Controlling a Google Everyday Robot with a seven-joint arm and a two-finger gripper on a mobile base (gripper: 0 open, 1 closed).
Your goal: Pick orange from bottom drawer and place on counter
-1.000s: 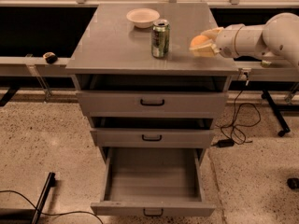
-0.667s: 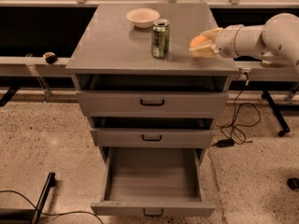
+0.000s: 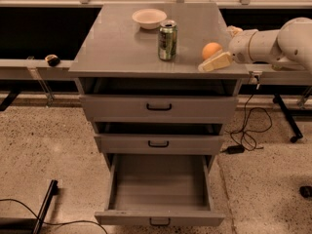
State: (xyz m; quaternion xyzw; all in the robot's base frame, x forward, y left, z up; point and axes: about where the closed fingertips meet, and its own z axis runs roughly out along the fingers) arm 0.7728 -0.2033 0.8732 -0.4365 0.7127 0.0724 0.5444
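The orange (image 3: 211,49) rests on the counter (image 3: 117,45) near its right front corner. My gripper (image 3: 216,51) reaches in from the right at counter height, open around the orange. One pale finger (image 3: 215,62) lies in front of the fruit; the other is farther back, partly hidden behind the wrist. The bottom drawer (image 3: 158,186) is pulled out and its interior shows nothing inside.
A green soda can (image 3: 167,40) stands on the counter left of the orange. A pale bowl (image 3: 149,18) sits at the back. The two upper drawers (image 3: 158,107) are slightly ajar. Cables (image 3: 246,130) and a stand leg lie on the floor to the right.
The fingers have spread apart and the orange, covered by them before, now shows sitting on the counter. The arm has hardly moved.
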